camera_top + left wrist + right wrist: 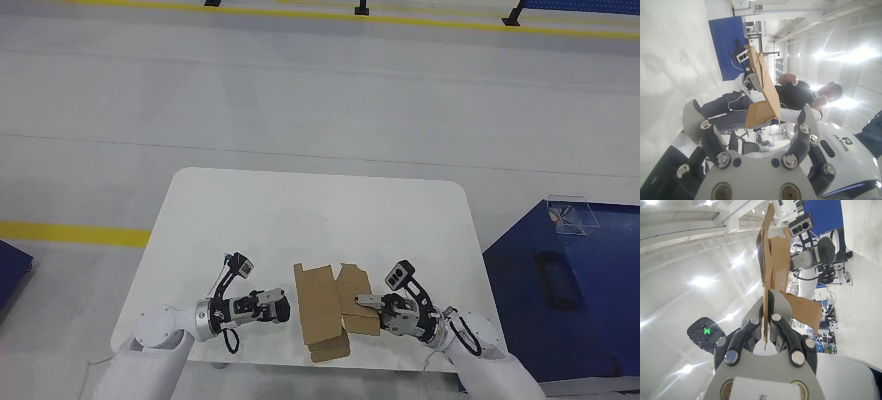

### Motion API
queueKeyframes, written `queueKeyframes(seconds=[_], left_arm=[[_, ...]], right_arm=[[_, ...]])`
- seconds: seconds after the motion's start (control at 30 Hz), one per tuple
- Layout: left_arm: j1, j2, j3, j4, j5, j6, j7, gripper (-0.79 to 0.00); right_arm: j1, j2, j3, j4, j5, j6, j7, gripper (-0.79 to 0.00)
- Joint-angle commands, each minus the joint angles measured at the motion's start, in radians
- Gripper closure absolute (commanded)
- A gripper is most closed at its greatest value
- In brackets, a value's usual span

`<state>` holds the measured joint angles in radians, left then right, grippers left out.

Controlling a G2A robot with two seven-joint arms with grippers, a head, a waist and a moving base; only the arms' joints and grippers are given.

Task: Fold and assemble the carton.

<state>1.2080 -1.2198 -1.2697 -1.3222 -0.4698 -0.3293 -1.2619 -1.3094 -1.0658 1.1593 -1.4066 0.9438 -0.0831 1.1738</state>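
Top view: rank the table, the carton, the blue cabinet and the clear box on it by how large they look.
1. table, largest by far.
2. blue cabinet, though the frame edge cuts it off.
3. carton.
4. clear box, smallest.

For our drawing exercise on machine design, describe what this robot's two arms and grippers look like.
The left arm and right arm have smooth white shells. The left gripper and right gripper match: pale grey fingers on black linkages with silver pins, fixed to a grey plate. A black cable loops at each wrist, near a small black camera box.
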Motion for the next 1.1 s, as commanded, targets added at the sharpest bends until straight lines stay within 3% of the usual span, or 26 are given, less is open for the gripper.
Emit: queueKeyframes(seconds=[0.0,0.1,0.13,0.37,0.4,0.43,0.63,0.67,0.73,0.8,0.93,1.07], left_arm=[[0.005,0.000,0.016,-0.015,-0.020,0.033,-0.008,-0.379],[0.006,0.000,0.030,-0.022,-0.052,0.067,-0.027,-0.062],[0.007,0.000,0.032,-0.023,-0.058,0.071,-0.026,0.000],[0.005,0.002,0.044,-0.017,-0.119,0.114,-0.070,0.000],[0.005,0.002,0.044,-0.017,-0.119,0.114,-0.070,0.000],[0.005,0.002,0.044,-0.017,-0.119,0.114,-0.070,0.000],[0.005,0.002,0.044,-0.017,-0.119,0.114,-0.070,0.000],[0.006,0.002,0.032,-0.021,-0.104,0.099,-0.012,0.000],[0.033,-0.002,0.016,-0.058,-0.097,-0.015,0.115,0.000],[0.058,-0.013,0.035,-0.083,-0.161,-0.088,0.182,0.000],[0.067,-0.046,0.109,-0.047,-0.305,-0.245,0.305,0.000],[0.022,-0.087,0.217,0.054,-0.519,-0.244,0.283,0.000]], right_arm=[[0.007,-0.004,-0.012,0.005,-0.008,-0.011,0.000,0.000],[0.016,-0.010,-0.029,0.016,-0.018,-0.027,-0.007,0.000],[0.019,-0.012,-0.034,0.018,-0.021,-0.029,-0.008,0.000],[0.035,-0.021,-0.058,0.030,-0.041,-0.030,-0.011,0.000],[0.035,-0.021,-0.058,0.030,-0.041,-0.030,-0.011,-0.308],[0.035,-0.021,-0.058,0.030,-0.041,-0.030,-0.011,-0.785],[0.033,-0.021,-0.059,0.027,-0.039,-0.026,-0.013,-0.785],[0.032,-0.021,-0.056,0.013,-0.058,-0.044,-0.023,-0.785],[0.026,-0.017,-0.026,0.006,-0.183,-0.196,-0.108,-0.785],[0.005,-0.021,-0.009,-0.005,-0.199,-0.316,-0.175,-0.785],[-0.018,-0.023,0.039,-0.009,-0.321,-0.605,-0.258,-0.785],[-0.041,-0.029,0.055,-0.010,-0.509,-0.783,-0.374,-0.785]])
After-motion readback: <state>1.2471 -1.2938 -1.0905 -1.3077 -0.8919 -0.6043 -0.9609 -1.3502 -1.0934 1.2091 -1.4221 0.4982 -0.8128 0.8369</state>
